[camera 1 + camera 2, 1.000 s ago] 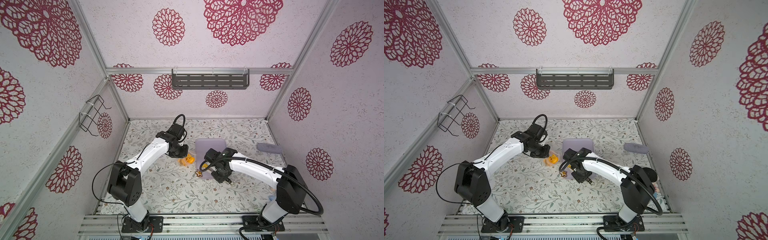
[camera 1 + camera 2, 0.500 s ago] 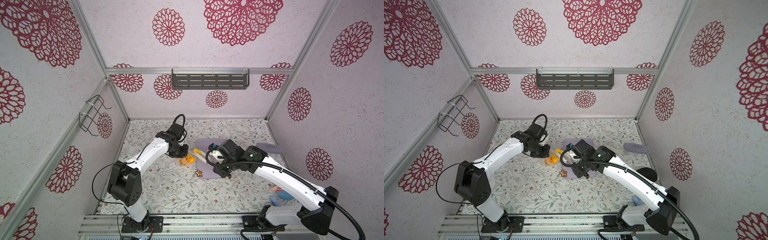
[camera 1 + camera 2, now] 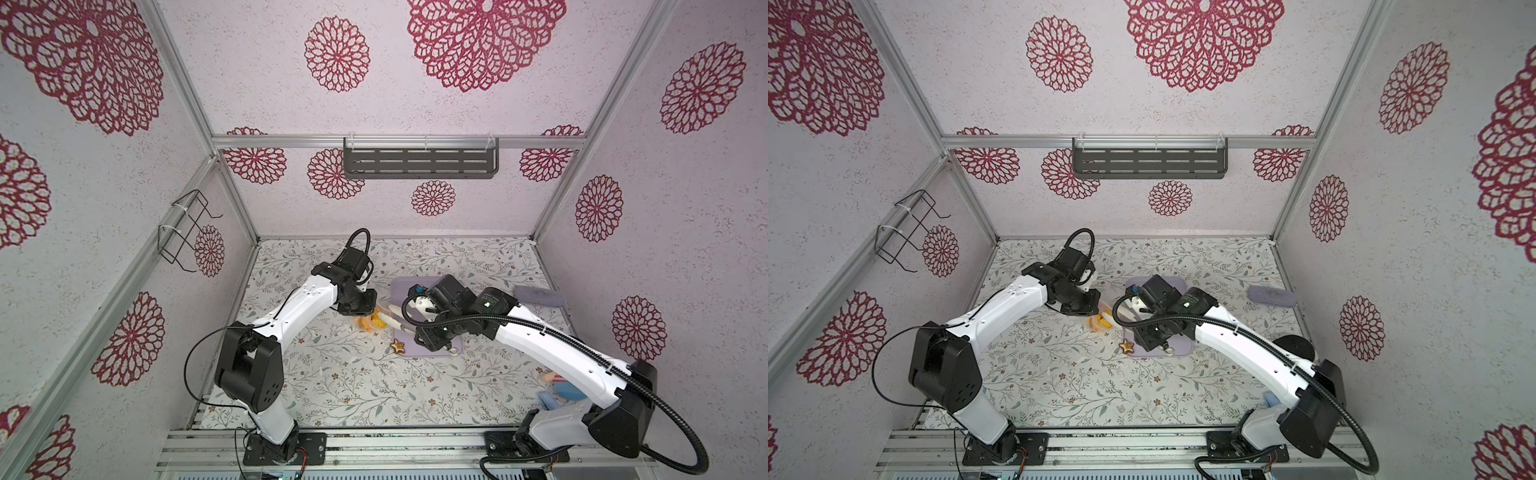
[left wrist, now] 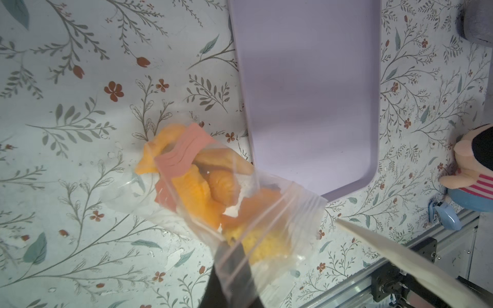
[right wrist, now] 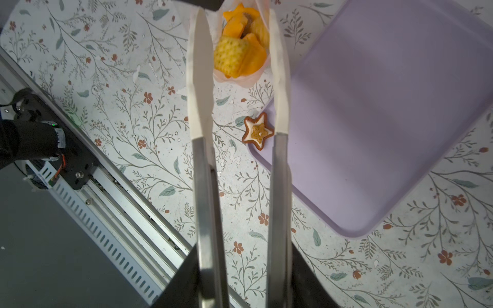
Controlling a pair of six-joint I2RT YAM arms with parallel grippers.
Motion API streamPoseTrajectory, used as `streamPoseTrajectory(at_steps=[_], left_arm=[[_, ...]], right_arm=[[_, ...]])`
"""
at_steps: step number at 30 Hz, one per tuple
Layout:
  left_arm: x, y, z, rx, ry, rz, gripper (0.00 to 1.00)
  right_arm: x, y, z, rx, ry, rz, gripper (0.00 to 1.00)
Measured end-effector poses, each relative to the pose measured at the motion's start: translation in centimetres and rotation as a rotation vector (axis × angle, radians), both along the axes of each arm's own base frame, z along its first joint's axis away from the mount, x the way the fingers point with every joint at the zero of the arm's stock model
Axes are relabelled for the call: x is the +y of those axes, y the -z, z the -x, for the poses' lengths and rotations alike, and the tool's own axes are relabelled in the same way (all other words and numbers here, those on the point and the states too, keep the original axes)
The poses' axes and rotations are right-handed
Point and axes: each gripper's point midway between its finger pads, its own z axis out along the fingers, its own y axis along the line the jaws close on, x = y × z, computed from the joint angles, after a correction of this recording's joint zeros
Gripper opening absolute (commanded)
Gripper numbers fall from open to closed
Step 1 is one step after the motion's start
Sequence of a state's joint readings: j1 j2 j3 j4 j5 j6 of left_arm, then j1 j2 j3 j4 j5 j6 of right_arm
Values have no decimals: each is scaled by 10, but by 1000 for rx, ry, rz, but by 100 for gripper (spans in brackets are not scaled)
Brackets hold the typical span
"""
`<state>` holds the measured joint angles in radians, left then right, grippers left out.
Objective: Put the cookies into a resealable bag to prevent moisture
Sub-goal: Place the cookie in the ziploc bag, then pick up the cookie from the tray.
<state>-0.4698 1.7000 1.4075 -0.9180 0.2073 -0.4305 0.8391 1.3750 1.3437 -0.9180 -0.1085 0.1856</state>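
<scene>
The left pincer (image 4: 231, 256) is clamped tight on the rim of the resealable bag (image 4: 269, 210), which sits just left of the lavender tray (image 3: 400, 286), mid-frame in both top views. Inside are the cookies (image 4: 198, 194), orange and yellow, piled behind a salmon-pink wavy patch (image 4: 177, 157) on the plastic. The right pincer (image 5: 244, 282) grips the tongs (image 5: 204, 173) by their metal handles, white tips spread apart near the bag's mouth. One brown star cookie (image 5: 257, 131) lies on the tray's corner. A sticker (image 3: 492, 300) on the right arm (image 3: 552, 349) is too small to read.
</scene>
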Motion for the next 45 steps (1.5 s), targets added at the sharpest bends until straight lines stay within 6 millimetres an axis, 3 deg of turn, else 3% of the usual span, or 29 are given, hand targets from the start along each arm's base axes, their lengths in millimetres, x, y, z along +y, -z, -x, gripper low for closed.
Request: streamPoseTrajectory(at_steps=[4,6,15,19,32,45], left_arm=[[0,0,0,-1,0,-1,0],[0,0,0,-1,-1,-1,0],[0,-1,-2,-3,-5,13,0],[1,-1,-3,-3,-11,12,0],[2,-4,-3,-7,-15,16,0],[2,-4,-3,-7,-15,16,0]], right_arm=[[-25,-24,2,-56,64,-57,46],[-39,-22,8,-64,90,-59,47],[-70,71,46,126,129,81,48],[-61,82,53,155,104,75,50],[-27,93,39,163,42,97,51],[-16,109,38,182,-15,179,52]])
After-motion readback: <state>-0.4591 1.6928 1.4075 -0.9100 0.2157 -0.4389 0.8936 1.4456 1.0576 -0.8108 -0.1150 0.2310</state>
